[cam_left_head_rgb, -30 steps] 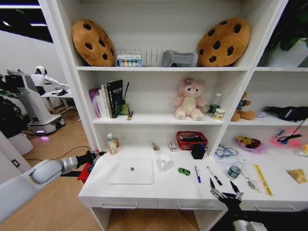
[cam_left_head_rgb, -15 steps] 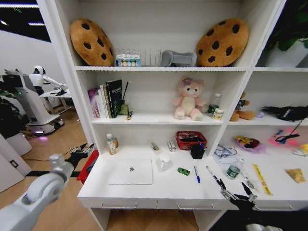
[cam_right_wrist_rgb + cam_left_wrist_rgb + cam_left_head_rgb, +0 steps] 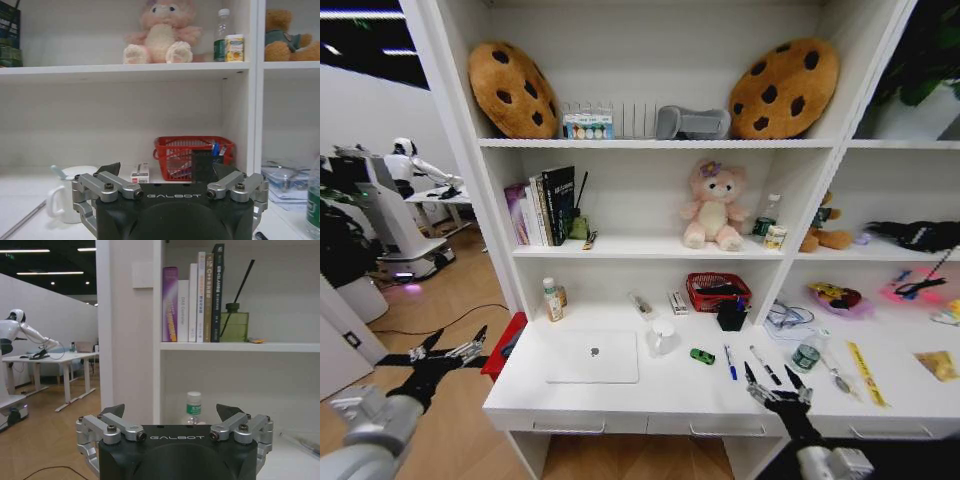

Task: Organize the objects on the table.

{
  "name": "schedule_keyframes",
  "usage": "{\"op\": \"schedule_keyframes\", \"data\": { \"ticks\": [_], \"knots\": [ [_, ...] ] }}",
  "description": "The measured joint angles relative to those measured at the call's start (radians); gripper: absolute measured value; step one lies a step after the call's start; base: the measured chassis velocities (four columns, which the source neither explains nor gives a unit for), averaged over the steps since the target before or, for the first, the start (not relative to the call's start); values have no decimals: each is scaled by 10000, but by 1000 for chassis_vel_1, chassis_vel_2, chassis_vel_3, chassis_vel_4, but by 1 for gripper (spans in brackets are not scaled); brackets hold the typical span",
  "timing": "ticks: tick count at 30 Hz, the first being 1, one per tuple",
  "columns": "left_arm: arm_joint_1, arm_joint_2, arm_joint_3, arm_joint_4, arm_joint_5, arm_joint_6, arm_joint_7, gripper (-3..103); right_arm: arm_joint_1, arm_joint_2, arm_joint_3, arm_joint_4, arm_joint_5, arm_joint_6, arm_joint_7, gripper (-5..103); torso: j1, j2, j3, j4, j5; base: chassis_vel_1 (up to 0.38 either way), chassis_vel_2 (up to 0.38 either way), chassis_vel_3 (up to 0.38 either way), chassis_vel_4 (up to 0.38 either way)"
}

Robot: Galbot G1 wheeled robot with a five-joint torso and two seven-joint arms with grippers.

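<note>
Since a second ago the left gripper (image 3: 448, 349) has dropped low and away from the long white desk top (image 3: 620, 395); it now hangs over the wooden floor, fingers spread wide, holding nothing. The right gripper (image 3: 767, 378) sits at the desk's front edge, fingers also spread apart and empty, just in front of the black pen (image 3: 766, 366) and blue pen (image 3: 730, 362). The thin silver laptop (image 3: 594, 357) lies closed and flat to their left, the small flat green oval item (image 3: 701, 355) between.
</note>
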Motion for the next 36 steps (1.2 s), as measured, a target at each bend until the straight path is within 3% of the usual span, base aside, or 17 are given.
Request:
{"op": "schedule_keyframes", "data": {
  "ticks": [8,23,29,30,31,32,33,34,36],
  "knots": [
    [266,-423,760,-625,758,-161,6,100,-108,-14,-271,578,-325,-77,-21,100,1,0,0,5,0,0,0,0,0],
    [144,-222,749,-489,778,-122,16,100,-156,117,-147,363,-362,37,153,100,1,0,1,3,0,0,0,0,0],
    [138,-214,749,-474,772,-117,17,100,141,-430,283,-696,200,2,-285,100,0,0,0,-2,1,0,0,0,0],
    [137,-212,749,-472,770,-115,18,100,451,-875,427,-1149,536,-67,-834,100,0,0,1,2,3,0,0,0,0],
    [137,-212,749,-472,770,-115,18,100,451,-875,427,-1149,536,-67,-834,100,0,0,1,2,3,0,0,0,0],
    [136,-209,750,-471,769,-112,20,100,647,-1305,562,-1436,902,-131,-1591,100,1,0,1,4,6,0,0,0,0],
    [136,-209,751,-471,767,-111,21,100,842,-1890,764,-1760,1369,-206,-2862,100,1,0,1,4,5,0,0,0,0],
    [136,-209,751,-471,767,-111,21,100,842,-1890,764,-1760,1369,-206,-2862,100,1,0,1,4,5,0,0,0,0],
    [134,-206,753,-467,762,-108,25,100,1525,-3116,1195,-2653,2081,-155,-5948,100,1,-1,2,7,0,0,0,0,0]
  ]
}}
